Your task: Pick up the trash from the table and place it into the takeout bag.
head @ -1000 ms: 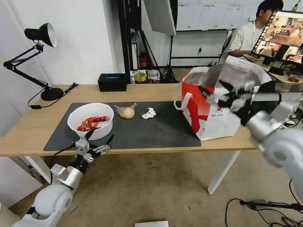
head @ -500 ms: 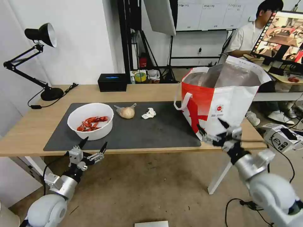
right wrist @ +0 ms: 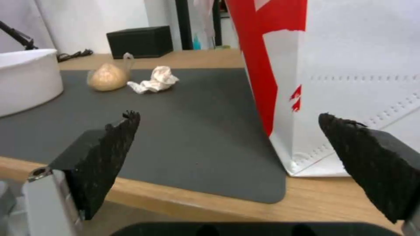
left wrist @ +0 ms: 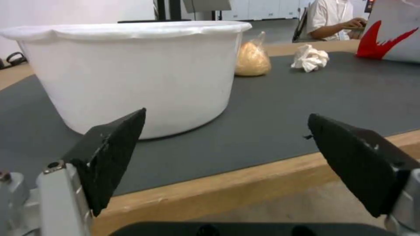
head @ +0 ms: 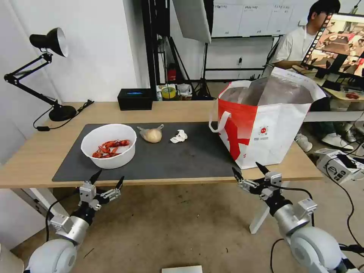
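A white bowl [head: 109,145] of red crayfish shells sits at the left of the dark grey mat [head: 163,159] on the light-wood table [head: 38,151]. Beside it lie a small clear bag with a tan lump [head: 151,134] and a crumpled tissue [head: 179,136]. The red-and-white takeout bag [head: 265,125] stands open at the table's right end. My left gripper [head: 107,180] hangs open just in front of the table's front edge, before the bowl [left wrist: 131,72]. Open too, my right gripper [head: 249,171] hovers at the front edge, below the takeout bag [right wrist: 350,72].
A black desk lamp [head: 45,72] stands at the table's far left and a black box [head: 135,98] at its back edge. White table legs [head: 267,208] reach the floor near my right arm. Cables and a small device [head: 337,163] lie on the floor at right.
My right arm has dropped from in front of the bag's opening down to the table's front edge. My left gripper has sunk from the mat's front edge to just in front of the table's edge.
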`<state>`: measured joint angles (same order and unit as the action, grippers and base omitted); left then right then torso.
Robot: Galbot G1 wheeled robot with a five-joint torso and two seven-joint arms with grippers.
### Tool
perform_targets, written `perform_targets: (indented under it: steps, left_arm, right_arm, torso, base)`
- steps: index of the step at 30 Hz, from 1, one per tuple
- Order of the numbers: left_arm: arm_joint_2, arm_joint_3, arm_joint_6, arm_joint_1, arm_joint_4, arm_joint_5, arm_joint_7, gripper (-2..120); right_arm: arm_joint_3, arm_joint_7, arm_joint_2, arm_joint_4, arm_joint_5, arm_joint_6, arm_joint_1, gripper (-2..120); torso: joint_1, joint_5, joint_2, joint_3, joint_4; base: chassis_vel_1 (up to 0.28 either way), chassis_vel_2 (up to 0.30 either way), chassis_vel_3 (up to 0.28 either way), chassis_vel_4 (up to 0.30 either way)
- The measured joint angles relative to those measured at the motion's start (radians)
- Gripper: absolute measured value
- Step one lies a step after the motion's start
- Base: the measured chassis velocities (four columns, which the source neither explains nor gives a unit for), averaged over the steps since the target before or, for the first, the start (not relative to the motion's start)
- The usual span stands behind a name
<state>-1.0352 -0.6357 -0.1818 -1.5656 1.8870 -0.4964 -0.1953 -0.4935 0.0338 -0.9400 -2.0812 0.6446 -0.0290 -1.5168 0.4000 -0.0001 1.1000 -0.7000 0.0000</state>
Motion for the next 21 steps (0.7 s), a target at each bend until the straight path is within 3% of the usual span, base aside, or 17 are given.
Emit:
perform_targets:
  steps: [21]
  left_arm:
    - [-0.015,0.002,-0.007,0.002,-0.011,0.006,-0.001,100]
  right_arm:
    - [0.077,-0.008,0.015,0.023,0.015,-0.052,0.077,100]
  torso:
    - [0.000,0.0001,0.000,0.000,-0.0001]
  base:
    - [0.000,0.000,0.000,0.000]
